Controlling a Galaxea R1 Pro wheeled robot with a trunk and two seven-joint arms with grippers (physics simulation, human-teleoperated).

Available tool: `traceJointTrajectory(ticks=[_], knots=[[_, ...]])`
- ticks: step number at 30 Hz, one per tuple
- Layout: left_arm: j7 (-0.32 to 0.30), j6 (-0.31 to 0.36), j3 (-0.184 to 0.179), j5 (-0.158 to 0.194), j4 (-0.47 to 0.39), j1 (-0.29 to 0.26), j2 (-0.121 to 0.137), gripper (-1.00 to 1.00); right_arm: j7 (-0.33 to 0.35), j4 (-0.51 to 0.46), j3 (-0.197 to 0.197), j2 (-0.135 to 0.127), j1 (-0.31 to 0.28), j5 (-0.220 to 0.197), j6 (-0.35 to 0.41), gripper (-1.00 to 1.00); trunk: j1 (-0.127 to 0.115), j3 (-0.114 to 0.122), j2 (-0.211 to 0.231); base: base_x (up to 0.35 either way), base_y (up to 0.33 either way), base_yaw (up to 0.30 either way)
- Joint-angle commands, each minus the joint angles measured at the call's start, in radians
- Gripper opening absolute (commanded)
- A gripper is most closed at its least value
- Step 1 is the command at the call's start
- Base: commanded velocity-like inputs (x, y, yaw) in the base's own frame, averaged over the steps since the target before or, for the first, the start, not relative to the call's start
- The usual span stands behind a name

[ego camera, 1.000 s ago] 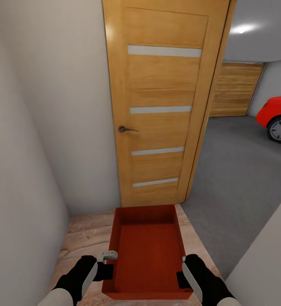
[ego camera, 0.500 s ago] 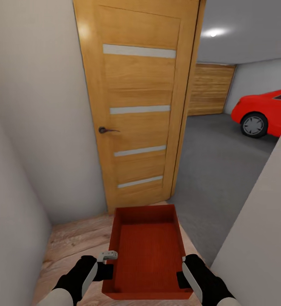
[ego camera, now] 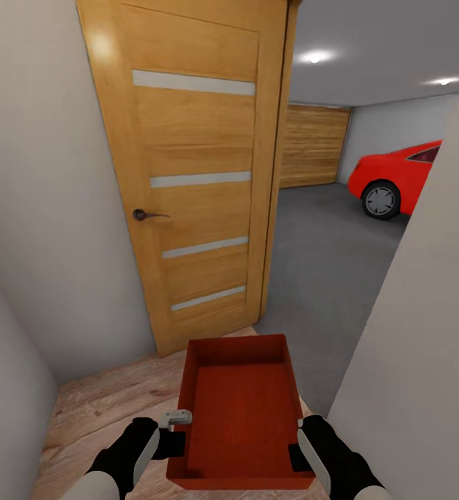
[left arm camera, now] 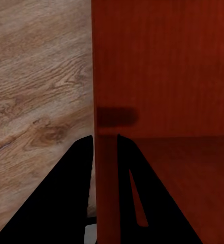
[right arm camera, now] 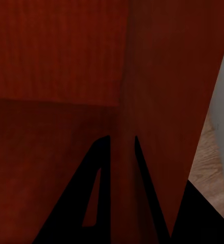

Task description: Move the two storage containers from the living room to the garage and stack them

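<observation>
Container: we carry one red-orange storage container (ego camera: 239, 410), lidless and nothing in it, level between our two arms, low and centred in the head view.
Left gripper (left arm camera: 105, 147): fingers pinched on the container's left wall, one inside, one outside.
Right gripper (right arm camera: 122, 145): likewise clamped across the right wall.
Underfoot: light wood-plank flooring (ego camera: 97, 403).
Ahead: an open wooden door (ego camera: 187, 173) with four frosted strips and a dark handle (ego camera: 144, 215).
Beyond the doorway: the garage's dark grey concrete floor (ego camera: 319, 257), a red car (ego camera: 396, 177) and a wooden garage door (ego camera: 312, 146).
Right flank: a pale wall (ego camera: 423, 361) close beside us.
</observation>
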Motion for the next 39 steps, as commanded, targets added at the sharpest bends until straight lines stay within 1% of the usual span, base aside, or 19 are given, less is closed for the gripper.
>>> traceJointTrajectory(ticks=[1,16,28,32,36,39], knots=[[-0.003,0.007,0.002,0.017,-0.001,0.0,-0.002,-1.0,-0.004,-0.002,0.002,0.013,-0.001,-0.067,-0.01,-1.0,0.0,-0.001,-0.001,0.089,0.16,-0.022],[-0.003,0.007,0.002,0.017,-0.001,0.0,-0.002,-1.0,-0.004,-0.002,0.002,0.013,-0.001,-0.067,-0.01,-1.0,0.0,-0.001,-0.001,0.161,0.248,-0.002],[-0.003,0.007,0.002,0.015,-0.001,0.0,-0.002,-1.0,-0.004,-0.002,0.002,0.013,-0.001,-0.067,-0.01,-1.0,0.0,-0.001,-0.001,0.221,0.199,0.0],[-0.003,0.007,0.002,0.016,-0.001,0.0,-0.002,-1.0,-0.004,-0.002,0.002,0.013,-0.001,-0.067,-0.01,-1.0,0.0,-0.001,-0.001,0.196,0.108,0.0],[-0.003,0.007,0.002,0.015,-0.001,0.0,-0.002,-1.0,-0.004,-0.002,0.002,0.013,-0.001,-0.067,-0.01,-1.0,0.0,-0.001,-0.001,0.05,0.017,-0.01],[-0.003,0.007,0.002,0.015,-0.001,0.0,-0.002,-1.0,-0.004,-0.002,0.002,0.013,-0.001,-0.067,-0.01,-1.0,0.0,-0.001,-0.001,0.007,0.002,-0.179]])
